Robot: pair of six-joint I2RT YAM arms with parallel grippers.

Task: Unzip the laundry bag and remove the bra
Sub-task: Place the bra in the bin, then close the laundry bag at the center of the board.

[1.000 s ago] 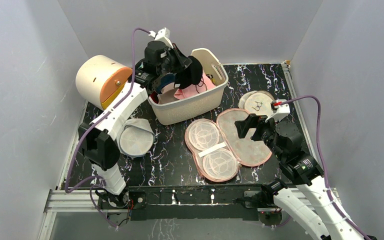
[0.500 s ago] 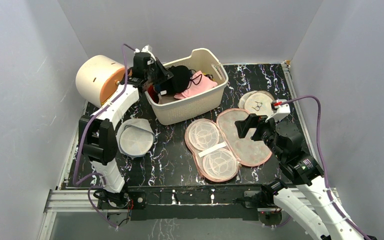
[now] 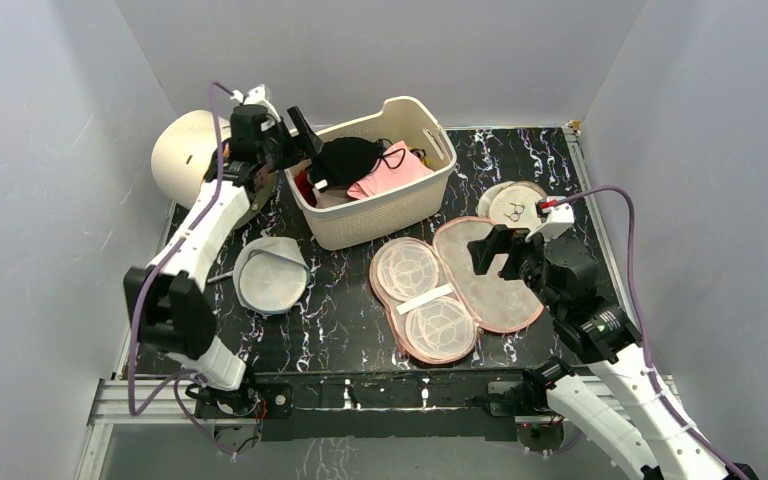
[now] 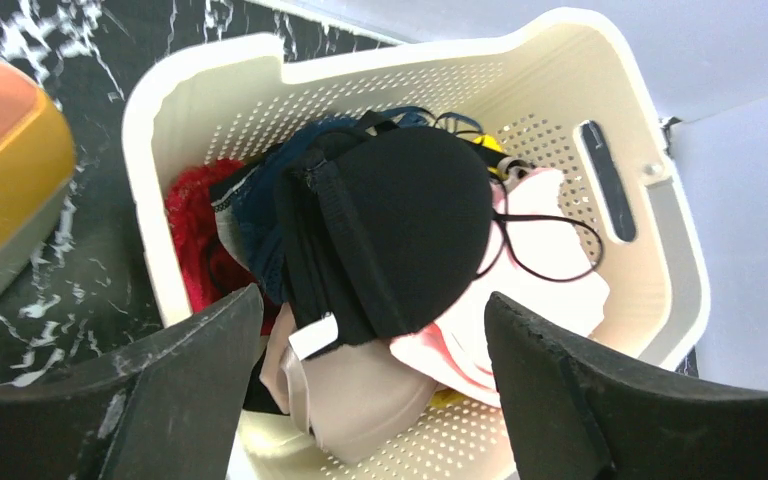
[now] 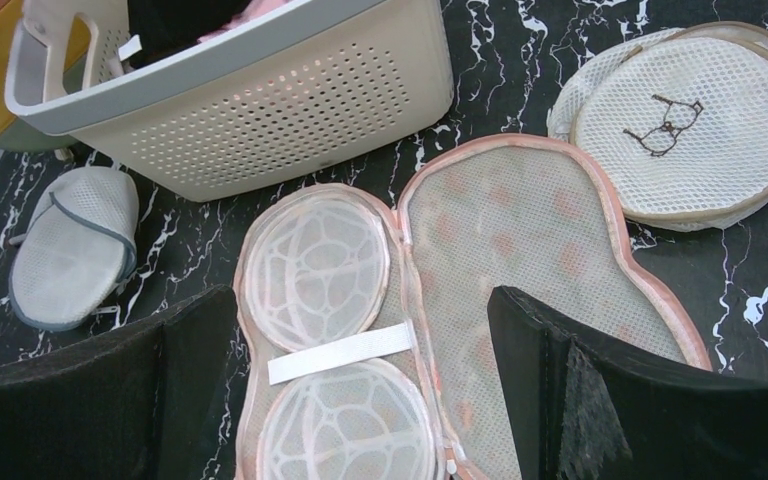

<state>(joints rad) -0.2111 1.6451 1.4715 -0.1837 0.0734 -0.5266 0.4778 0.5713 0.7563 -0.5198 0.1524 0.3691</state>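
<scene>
The laundry bag [image 3: 407, 268] lies flat and wide open on the black marbled table, its mesh inside [image 5: 520, 240] facing up. The black bra [image 3: 345, 160] rests on top of other garments in the cream basket [image 3: 380, 215]. The left wrist view shows one moulded cup [image 4: 410, 215] and a thin strap of it. My left gripper [image 3: 298, 140] hovers at the basket's left rim, open, with nothing between its fingers [image 4: 190, 380]. My right gripper [image 3: 495, 255] hangs open above the bag's right half, holding nothing.
A white cylinder with an orange face [image 3: 185, 155] stands left of the basket. A white dome-shaped mesh bag [image 3: 270, 280] lies at the left front. Round beige mesh discs [image 3: 515, 205] lie at the right back. Pink and red garments fill the basket [image 4: 660, 230].
My left gripper held the bra above the basket, let it go and drew back to the left. The bra now lies in the basket. The right arm has hardly moved.
</scene>
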